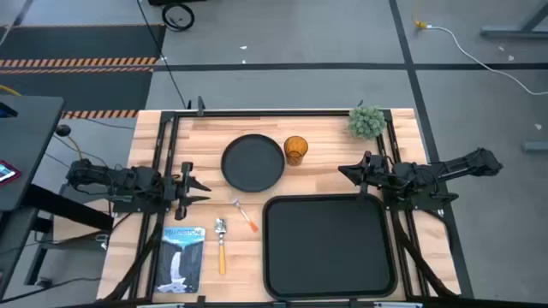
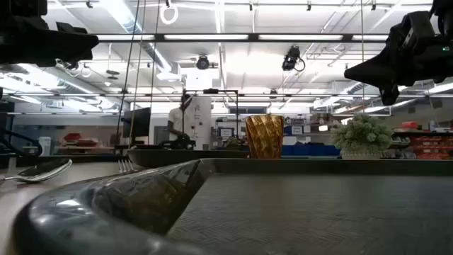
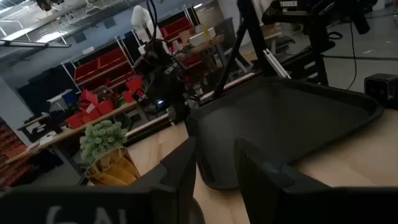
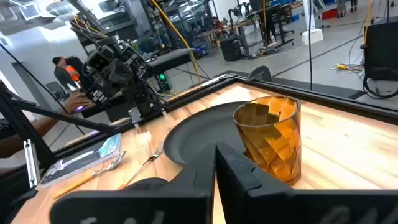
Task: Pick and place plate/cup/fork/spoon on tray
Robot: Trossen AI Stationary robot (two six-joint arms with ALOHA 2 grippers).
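The round black plate (image 1: 253, 162) lies flat on the wooden table at the far middle, and the amber cup (image 1: 295, 150) stands upright just right of it. The fork (image 1: 244, 215) and the spoon (image 1: 221, 245) lie flat on the table nearer the front, left of the large black tray (image 1: 330, 245). My left gripper (image 1: 204, 188) hovers open at the table's left side, pointing right toward the plate. My right gripper (image 1: 342, 171) hovers shut at the right side, above the tray's far right corner, and points at the cup (image 4: 268, 140) and the plate (image 4: 199, 134).
A small green plant (image 1: 366, 121) stands at the table's far right corner. A blue booklet (image 1: 182, 257) lies at the near left, beside the spoon. Black frame rails (image 1: 163, 154) run along both table sides. A person shows in the room beyond the table (image 2: 177, 120).
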